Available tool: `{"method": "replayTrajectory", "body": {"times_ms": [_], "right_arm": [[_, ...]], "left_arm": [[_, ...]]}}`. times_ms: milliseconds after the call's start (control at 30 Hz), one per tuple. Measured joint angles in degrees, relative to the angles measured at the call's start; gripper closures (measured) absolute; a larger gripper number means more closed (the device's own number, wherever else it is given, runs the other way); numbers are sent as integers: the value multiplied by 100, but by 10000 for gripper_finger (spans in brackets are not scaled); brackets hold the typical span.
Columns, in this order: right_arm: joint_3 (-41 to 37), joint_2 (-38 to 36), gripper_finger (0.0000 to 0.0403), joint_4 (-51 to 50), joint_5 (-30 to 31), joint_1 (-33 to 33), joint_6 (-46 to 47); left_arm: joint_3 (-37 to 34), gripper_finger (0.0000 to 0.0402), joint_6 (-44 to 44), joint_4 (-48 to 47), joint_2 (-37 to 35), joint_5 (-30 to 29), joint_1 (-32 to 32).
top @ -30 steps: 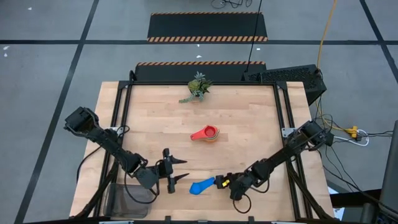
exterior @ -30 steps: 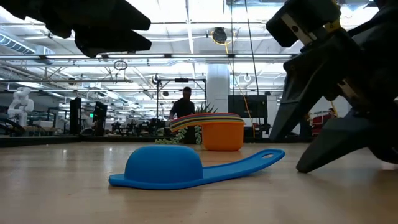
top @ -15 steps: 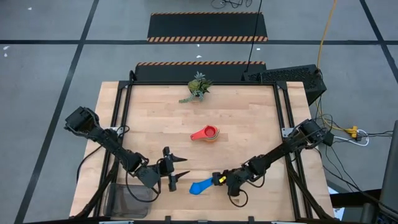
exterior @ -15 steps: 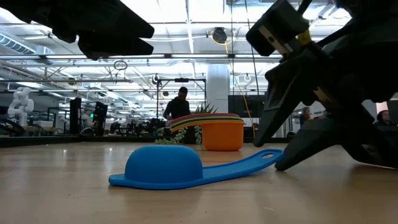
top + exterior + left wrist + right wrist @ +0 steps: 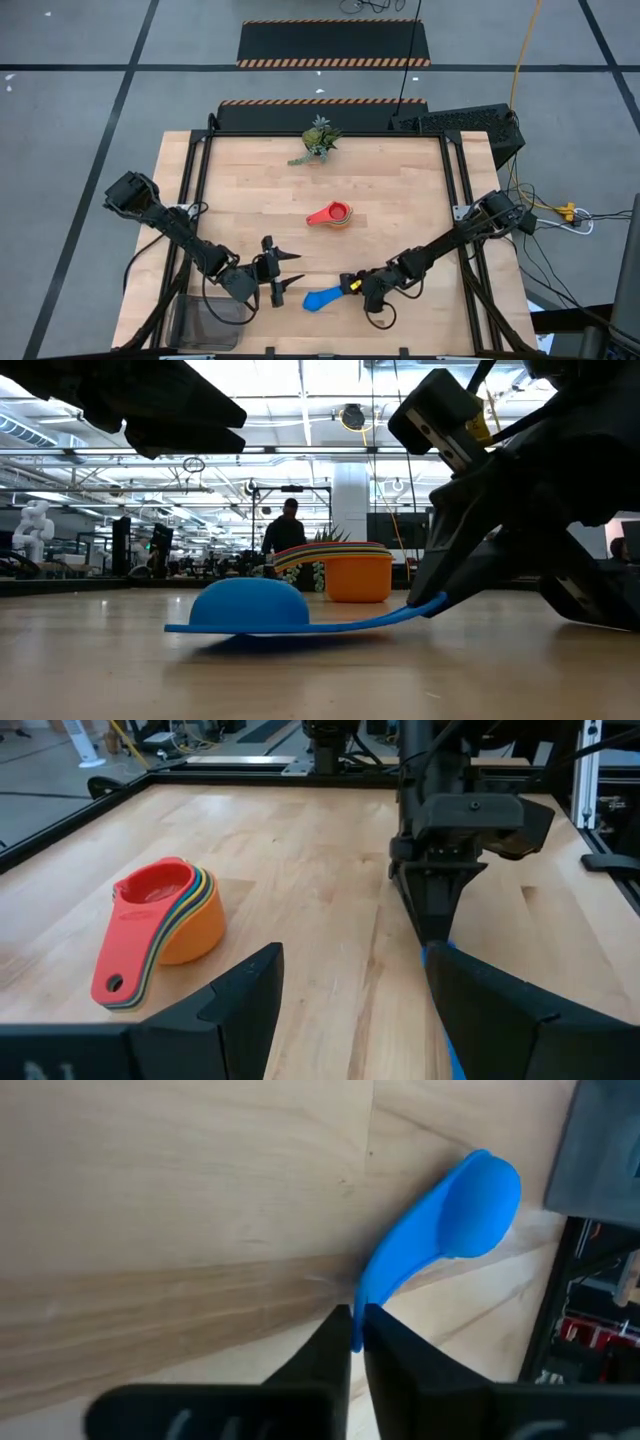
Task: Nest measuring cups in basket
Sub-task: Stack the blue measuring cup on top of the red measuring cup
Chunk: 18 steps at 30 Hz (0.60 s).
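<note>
A blue measuring cup (image 5: 322, 298) lies upside down near the table's near edge; the low view shows its domed bowl (image 5: 250, 605). My right gripper (image 5: 348, 287) is shut on its handle. My left gripper (image 5: 296, 272) hovers open just left of the cup, touching nothing. The other cups sit nested in a stack (image 5: 333, 214) at mid-table, red on top and orange at the bottom, bowls up on the wood (image 5: 160, 915). The grey see-through basket (image 5: 205, 325) stands at the near left corner. My right gripper pinches the free end of the blue cup's handle (image 5: 366, 1295) between its two fingers, reaching in low from the table's right and along the handle. The handle end (image 5: 428, 604) is raised off the wood and the cup stays upside down. Whether the bowl's rim touches the table, I cannot tell.
A small green plant (image 5: 318, 140) stands near the far edge. Black frame rails run along the table's left and right sides. Bare wood lies between the stack and the blue cup. A person stands far off in the room (image 5: 288, 525).
My right gripper slid toward the table's left onto the blue cup's handle end and shut on it. The handle end rose off the wood, and the cup shifted a little to the left, its bowl tipping slightly.
</note>
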Motion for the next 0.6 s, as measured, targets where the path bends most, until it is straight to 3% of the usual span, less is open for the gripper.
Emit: {"method": "replayTrajectory", "body": {"times_ms": [267, 600], "right_arm": [[-2, 4, 400, 94, 24, 19, 970], [-9, -118, 402, 403, 46, 237, 4089]], "left_arm": [[-2, 156, 2, 20, 0, 0, 0], [46, 156, 231, 35, 0, -83, -94]]}}
